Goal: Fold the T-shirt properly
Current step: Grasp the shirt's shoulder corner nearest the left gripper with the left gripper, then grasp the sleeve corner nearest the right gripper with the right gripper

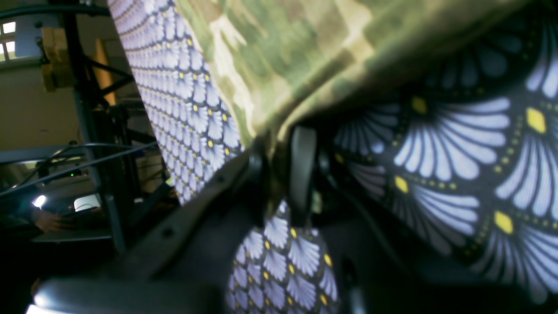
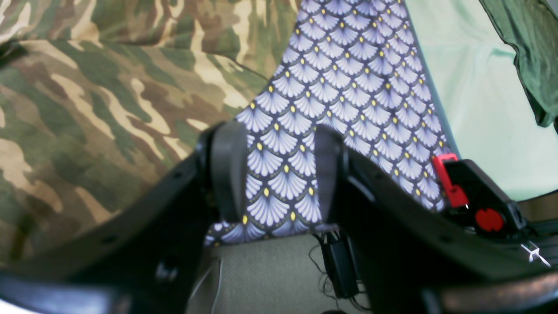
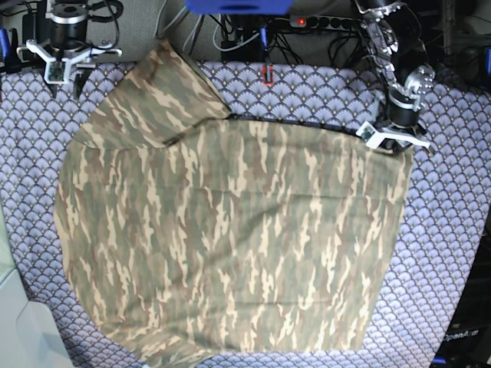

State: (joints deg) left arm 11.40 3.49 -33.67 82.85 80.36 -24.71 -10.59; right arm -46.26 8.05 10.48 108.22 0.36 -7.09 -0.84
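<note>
my left jaws (image 1: 279, 174) are pinched together on a fold of the t-shirt (image 3: 230, 238), right at its hem corner; in the left wrist view the camouflage cloth runs down into the narrow slot between my two dark pads, with the tablecloth (image 3: 453, 253) showing below and to either side. in the base view these jaws sit on the shirt's far corner, at the edge of the cloth.

my right jaws (image 2: 277, 170) stand apart with nothing between them but bare tablecloth; the shirt lies just beside one finger and spreads away from it. in the base view they hang over the counter's far corner, beyond the far sleeve (image 3: 165, 77).

outward from both, the shirt lies flat and spread wide on the counter, covering most of it. its long axis runs roughly from my right jaws' side toward the near edge below my left jaws, and the far sleeve points toward the counter's far edge. the edge between the sleeve and my left jaws runs fairly straight.
</note>
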